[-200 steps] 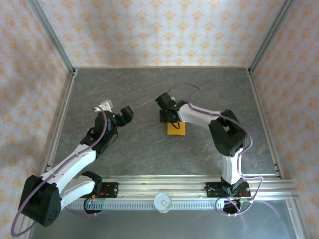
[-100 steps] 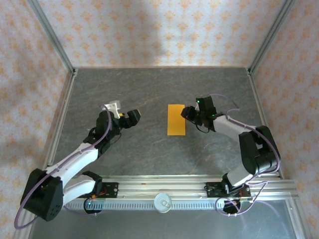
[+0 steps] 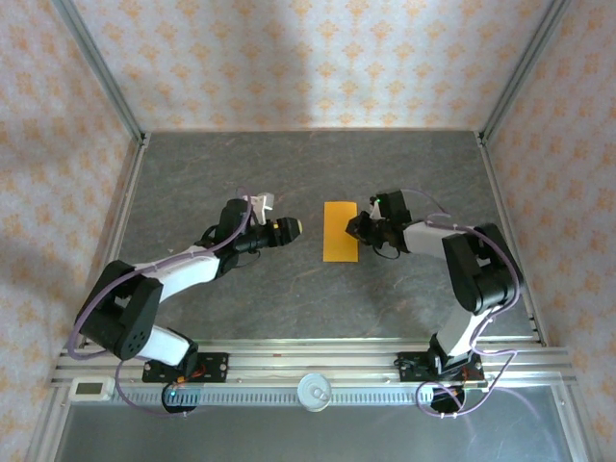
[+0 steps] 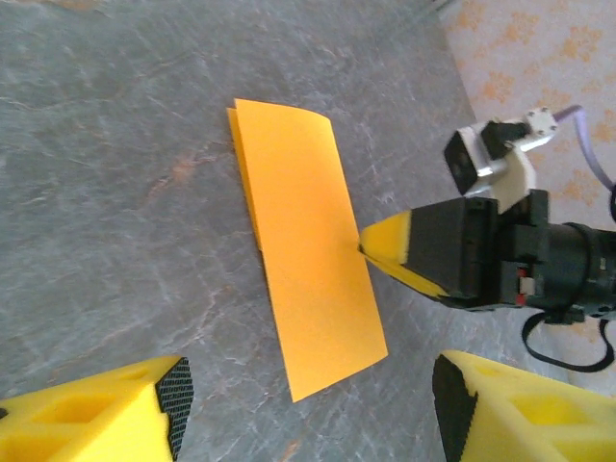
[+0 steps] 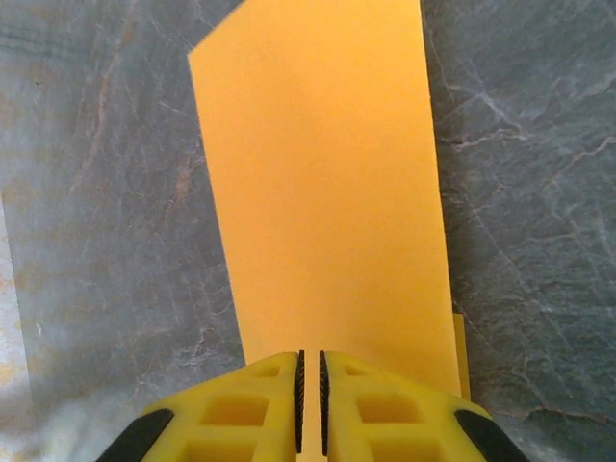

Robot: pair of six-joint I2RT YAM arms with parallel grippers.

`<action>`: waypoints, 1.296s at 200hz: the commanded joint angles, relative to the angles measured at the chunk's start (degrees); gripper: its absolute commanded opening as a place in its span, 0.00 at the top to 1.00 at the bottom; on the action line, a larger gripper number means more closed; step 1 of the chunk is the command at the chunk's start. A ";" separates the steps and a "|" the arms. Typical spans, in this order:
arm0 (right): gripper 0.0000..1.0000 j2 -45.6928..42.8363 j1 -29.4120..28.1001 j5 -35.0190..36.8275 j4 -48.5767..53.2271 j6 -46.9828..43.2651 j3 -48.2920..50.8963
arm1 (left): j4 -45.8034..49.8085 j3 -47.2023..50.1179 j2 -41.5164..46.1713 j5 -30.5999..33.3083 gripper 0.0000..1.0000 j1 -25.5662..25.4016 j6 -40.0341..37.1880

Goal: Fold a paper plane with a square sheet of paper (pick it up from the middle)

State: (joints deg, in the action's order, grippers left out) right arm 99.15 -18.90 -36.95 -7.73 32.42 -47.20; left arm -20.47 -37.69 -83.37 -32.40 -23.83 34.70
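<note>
Folded sheet [image 3: 340, 231], long axis near-to-far; right claw [image 3: 355, 229] pressed together at its edge, left claw [image 3: 295, 227] spread

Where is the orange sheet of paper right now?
In the top view the folded bright orange paper sheet lies flat mid-table between the left gripper and the right gripper, whose fingers meet its right edge.
</note>
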 commanded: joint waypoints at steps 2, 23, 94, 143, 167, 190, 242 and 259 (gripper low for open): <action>0.90 2.08 0.31 -3.65 -2.04 -0.07 -0.27 | -0.99 -1.82 -1.62 -0.57 0.31 -1.07 0.98; 0.89 1.77 0.22 -2.88 -2.49 0.47 2.09 | -1.40 -1.90 -2.88 -0.85 0.31 -1.54 1.72; 0.87 -4.63 -1.58 -4.87 -12.02 8.10 13.40 | -2.65 -5.86 -10.27 -5.47 0.41 -2.86 4.59; 0.84 -9.68 -1.54 -4.28 -10.89 7.85 12.89 | 1.41 -10.99 -15.69 -5.72 0.43 -5.05 3.89; 0.84 -9.15 0.22 -3.05 -10.08 7.57 12.27 | 2.42 -12.35 -17.46 -5.52 0.43 -5.82 3.97; 0.85 -6.75 0.82 -4.92 -10.96 6.83 11.62 | 3.07 -13.32 -18.99 -5.80 0.43 -6.19 4.14; 0.87 -1.83 1.14 -4.87 -9.68 4.82 10.96 | 3.78 -14.82 -21.29 -6.75 0.43 -6.58 4.06; 0.88 -0.60 1.48 -3.84 -9.47 4.53 11.98 | 4.27 -15.21 -22.09 -6.88 0.43 -6.75 3.97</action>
State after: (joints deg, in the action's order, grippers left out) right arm 96.79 -18.13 -42.50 -18.41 38.89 -35.00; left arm -18.11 -51.13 -104.31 -37.78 -30.02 39.00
